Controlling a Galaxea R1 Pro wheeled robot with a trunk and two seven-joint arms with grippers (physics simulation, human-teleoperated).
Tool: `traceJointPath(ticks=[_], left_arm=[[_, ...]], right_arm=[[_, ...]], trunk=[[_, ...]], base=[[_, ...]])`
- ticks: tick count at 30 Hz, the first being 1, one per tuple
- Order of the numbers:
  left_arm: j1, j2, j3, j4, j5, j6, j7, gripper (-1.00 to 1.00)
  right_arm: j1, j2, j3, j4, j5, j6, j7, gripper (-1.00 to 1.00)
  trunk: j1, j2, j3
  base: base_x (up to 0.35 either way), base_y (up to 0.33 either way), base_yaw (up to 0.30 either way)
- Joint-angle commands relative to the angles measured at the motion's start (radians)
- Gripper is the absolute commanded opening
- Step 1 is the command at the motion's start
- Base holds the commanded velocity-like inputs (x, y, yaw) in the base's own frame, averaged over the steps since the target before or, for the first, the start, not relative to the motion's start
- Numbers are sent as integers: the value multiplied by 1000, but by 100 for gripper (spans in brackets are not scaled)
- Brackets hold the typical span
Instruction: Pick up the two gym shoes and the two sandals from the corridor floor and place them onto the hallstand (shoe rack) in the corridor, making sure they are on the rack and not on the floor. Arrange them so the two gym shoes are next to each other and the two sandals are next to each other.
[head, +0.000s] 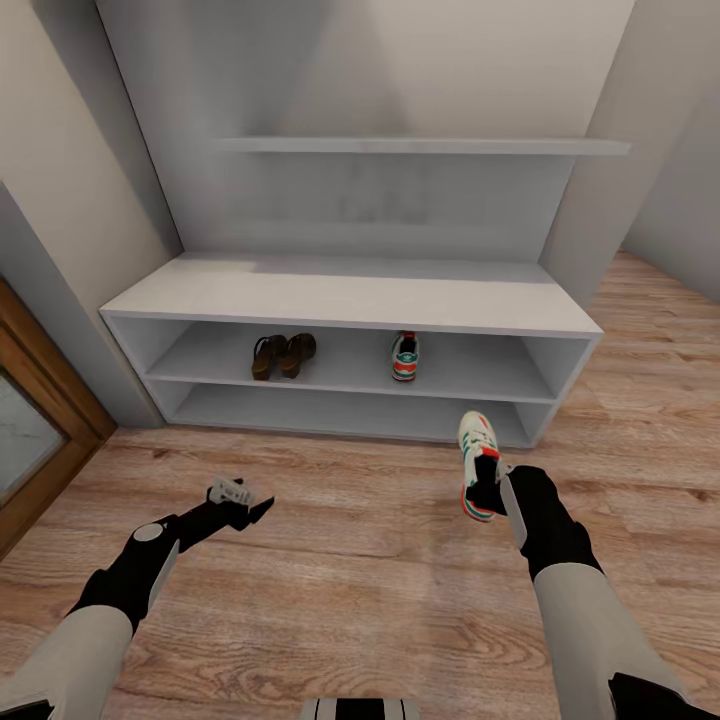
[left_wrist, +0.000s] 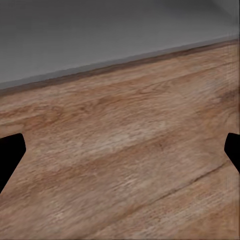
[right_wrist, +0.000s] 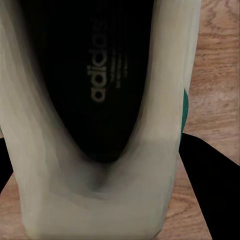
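The gym shoes (head: 404, 357) are split: one shelved beside both sandals (head: 283, 355), one clamped in my right claw (head: 490, 490), left claw (head: 240, 497) spread empty.

Wood-plank corridor floor (left_wrist: 125, 165) below; grey wall (left_wrist: 100, 35) toward 12 o'clock. Left pincer (left_wrist: 120, 155) fingertips (left_wrist: 10, 150) at 9 and 3 o'clock, spread wide apart.

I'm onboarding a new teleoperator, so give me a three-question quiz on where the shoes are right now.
1. True or false: both sandals sit on the hallstand's upper open shelf.
2. What does the right claw hold?
A. a sandal
B. a gym shoe
C. nothing
3. Fill in: the left claw is ____ and empty.

Key: 1 true. 2 B, the gym shoe in hand; the shelved gym shoe waits on the rack. 3 open.
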Motion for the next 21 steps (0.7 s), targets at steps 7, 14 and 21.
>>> traceJointPath(ticks=[7, 14, 21], left_arm=[[0, 11, 5, 37, -26, -10, -99, 100], [2, -15, -14, 87, -220, -10, -124, 100], [2, -75, -16, 93, -253, -9, -123, 100]], right_arm=[[-1, 1, 11, -40, 9, 4, 3, -100], [-1, 1, 93, -146, 7, 4, 2, -100], [-1, 0, 108, -157, 7, 4, 2, -100]], trunk=[[0, 0, -1], [0, 0, -1], [0, 0, -1]], base=[[0, 0, 0], [0, 0, 0], [0, 0, 0]])
